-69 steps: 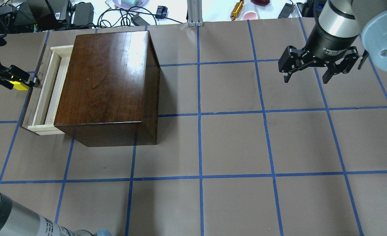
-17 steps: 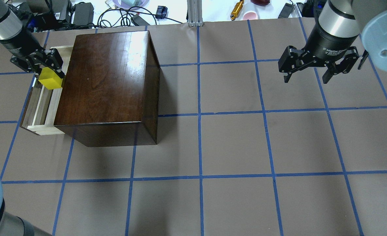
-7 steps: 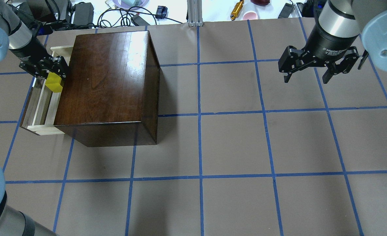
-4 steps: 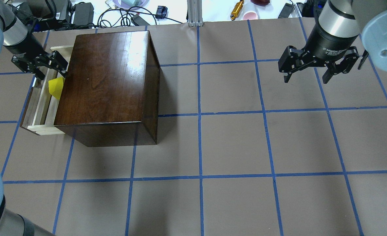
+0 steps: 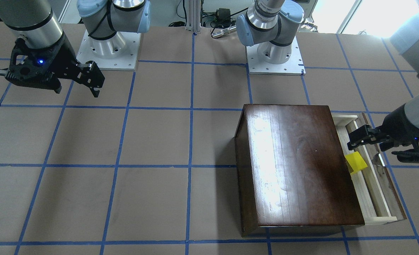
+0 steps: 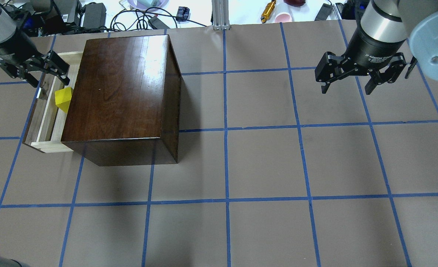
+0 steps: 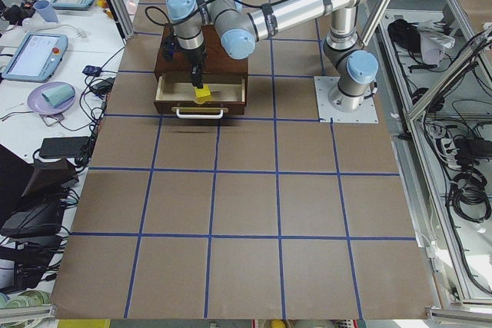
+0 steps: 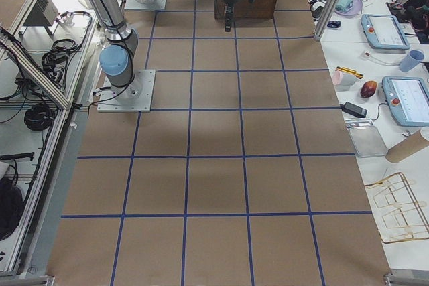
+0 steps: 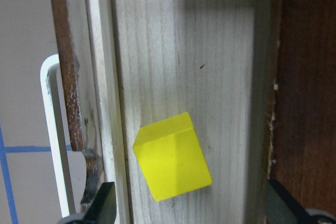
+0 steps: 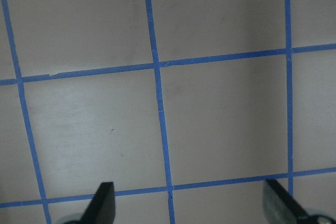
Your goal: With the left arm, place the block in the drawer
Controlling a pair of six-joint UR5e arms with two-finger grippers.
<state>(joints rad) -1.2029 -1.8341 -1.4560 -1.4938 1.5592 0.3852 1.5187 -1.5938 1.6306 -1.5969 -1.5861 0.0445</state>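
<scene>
One move left — lift the left gripper (image 6: 48,79), jaws spread and empty, straight up from the yellow block (image 6: 63,99) in the drawer (image 6: 48,122) at upper left, clear of the cabinet (image 6: 119,92) edge.

A glossy dark-brown cabinet (image 6: 119,92) stands on a brown table (image 6: 263,163) gridded with blue tape (image 6: 299,126). Beyond the cabinet lies a black power adapter (image 6: 94,15). Farther right of it are an aluminium post (image 6: 221,15) and a gold cylinder (image 6: 268,11).
</scene>
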